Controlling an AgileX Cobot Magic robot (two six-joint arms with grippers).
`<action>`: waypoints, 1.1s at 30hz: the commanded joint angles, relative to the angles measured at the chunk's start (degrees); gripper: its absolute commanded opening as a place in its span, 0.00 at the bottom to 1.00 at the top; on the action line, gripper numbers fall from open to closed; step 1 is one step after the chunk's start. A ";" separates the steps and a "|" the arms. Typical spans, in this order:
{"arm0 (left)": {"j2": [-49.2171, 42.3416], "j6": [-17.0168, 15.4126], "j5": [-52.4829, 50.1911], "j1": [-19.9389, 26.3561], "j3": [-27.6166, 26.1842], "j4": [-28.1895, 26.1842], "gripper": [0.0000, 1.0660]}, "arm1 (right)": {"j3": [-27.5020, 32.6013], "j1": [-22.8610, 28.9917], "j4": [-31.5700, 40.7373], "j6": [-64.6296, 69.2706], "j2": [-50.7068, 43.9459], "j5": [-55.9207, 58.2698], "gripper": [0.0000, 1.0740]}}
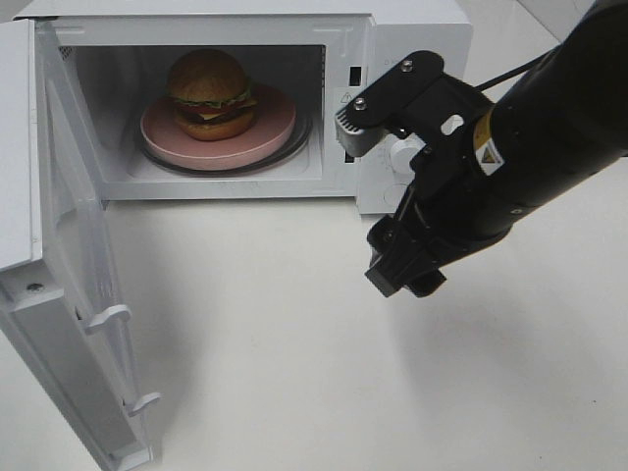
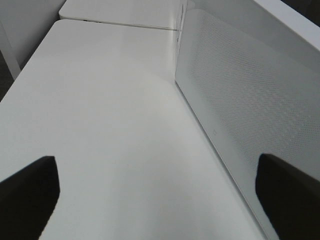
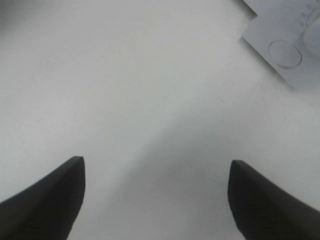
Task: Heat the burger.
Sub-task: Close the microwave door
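Observation:
The burger [image 1: 209, 93], with its golden domed bun, sits on a pink plate [image 1: 275, 132] inside the white microwave [image 1: 412, 29]. The microwave's door [image 1: 69, 294] is swung wide open at the left. My right gripper [image 1: 402, 275] hangs over the table in front of the control panel, to the right of the cavity and well clear of the burger. Its dark fingertips [image 3: 50, 200] stand wide apart with only bare table between them in the right wrist view; the right gripper [image 3: 157, 200] is open. My left gripper [image 2: 157, 195] is open and empty beside a dotted white microwave panel [image 2: 240, 100].
The white table [image 1: 275, 334] stretches in front of the microwave. The open door juts toward the front left edge. A corner of the control panel with a round dial [image 3: 285, 52] shows in the right wrist view. The left arm is outside the exterior high view.

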 commanded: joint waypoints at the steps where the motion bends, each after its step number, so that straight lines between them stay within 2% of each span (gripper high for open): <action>1: -1.15 -0.23 -0.40 -0.29 0.23 0.11 0.94 | 0.29 -0.23 0.06 0.86 -2.69 4.30 0.71; 9: -1.15 -0.23 -0.40 -0.29 0.23 0.11 0.94 | 0.34 -0.23 0.00 0.86 -11.29 11.34 0.71; 19: -1.15 -0.23 -0.40 -0.29 0.23 0.11 0.94 | 0.80 -0.23 -0.11 0.80 -17.19 17.76 0.71; 30: -1.15 -0.23 -0.40 -0.29 0.23 0.11 0.94 | 7.33 -0.52 -0.17 1.09 -28.25 18.16 0.71; 32: -1.15 -0.23 -0.40 -0.29 0.23 0.11 0.94 | 8.94 -4.07 0.34 1.15 -31.28 18.56 0.71; 33: -1.15 -0.23 -0.40 -0.29 0.23 0.11 0.94 | 8.94 -4.07 0.34 1.15 -31.28 18.56 0.71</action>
